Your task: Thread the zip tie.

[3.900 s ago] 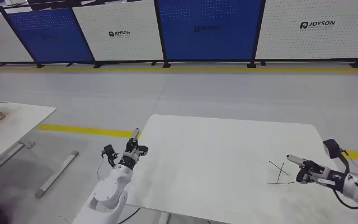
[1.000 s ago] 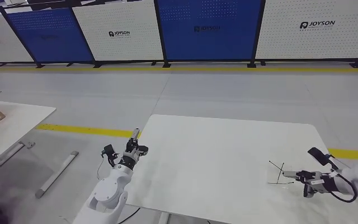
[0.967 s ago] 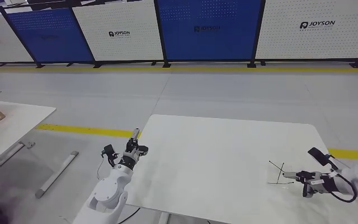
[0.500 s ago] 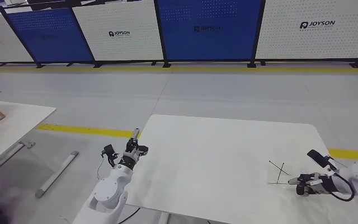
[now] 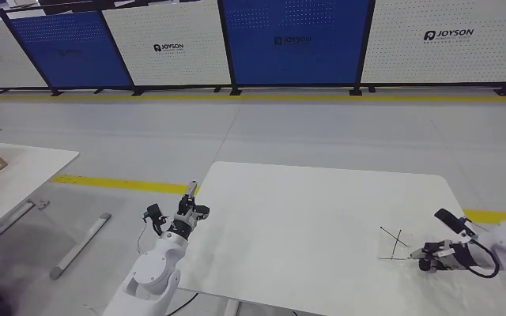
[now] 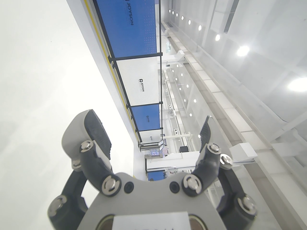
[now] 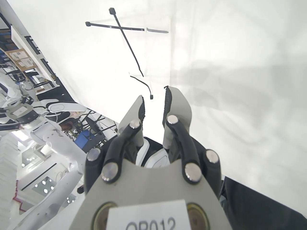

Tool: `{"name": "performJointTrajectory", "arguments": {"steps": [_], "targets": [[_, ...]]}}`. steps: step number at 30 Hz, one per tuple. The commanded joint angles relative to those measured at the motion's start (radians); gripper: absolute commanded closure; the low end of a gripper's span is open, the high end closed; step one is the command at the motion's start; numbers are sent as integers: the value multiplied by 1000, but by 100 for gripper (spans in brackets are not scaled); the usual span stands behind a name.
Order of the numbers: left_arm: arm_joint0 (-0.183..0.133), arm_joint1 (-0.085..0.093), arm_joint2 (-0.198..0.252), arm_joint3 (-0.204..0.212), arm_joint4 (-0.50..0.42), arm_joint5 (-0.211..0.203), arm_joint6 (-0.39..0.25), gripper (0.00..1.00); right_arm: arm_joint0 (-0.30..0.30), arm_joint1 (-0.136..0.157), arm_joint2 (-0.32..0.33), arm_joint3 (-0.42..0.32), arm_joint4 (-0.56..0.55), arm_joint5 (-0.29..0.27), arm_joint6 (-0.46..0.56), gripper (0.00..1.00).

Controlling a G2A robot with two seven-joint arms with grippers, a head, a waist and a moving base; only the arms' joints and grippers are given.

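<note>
Beyond the left edge of the tabletop (image 5: 316, 229), held left claw (image 6: 153, 130) wide apart; at its right edge, right claw (image 7: 154, 92) narrowly apart, tips beside the head of the curved zip tie (image 7: 145, 83). Likely needed a low, centred pinch, sparing the crossed ties (image 7: 121, 27).

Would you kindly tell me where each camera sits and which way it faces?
Top view: above the arms, looking down at the table; left gripper and right gripper show.
Left wrist view: facing along the table toward wall panels, past its open gripper.
Right wrist view: facing the zip ties past its gripper; top view shares those.
</note>
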Motion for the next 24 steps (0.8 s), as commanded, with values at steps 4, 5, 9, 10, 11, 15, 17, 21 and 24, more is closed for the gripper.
{"name": "performJointTrajectory", "arguments": {"steps": [4,5,9,10,11,15,17,21,24], "targets": [[0,0,0,0,0,0,0,0,16,-7,-16,14,-8,0,0,77],[0,0,0,0,0,0,0,0,18,-8,-18,15,-9,0,0,77],[0,0,0,0,0,0,0,0,27,-12,-26,24,-15,0,0,77],[0,0,0,0,0,0,0,0,29,-13,-28,27,-16,0,0,79],[0,0,0,0,0,0,0,0,31,-14,-30,28,-17,0,0,79],[0,0,0,0,0,0,0,0,38,-16,-37,33,-20,0,0,89],[0,0,0,0,0,0,0,0,41,-17,-40,35,-20,0,0,96],[0,0,0,0,0,0,0,0,42,-18,-43,29,-22,0,0,100],[0,0,0,0,0,0,0,0,39,-14,-36,18,-21,0,0,100]]}}
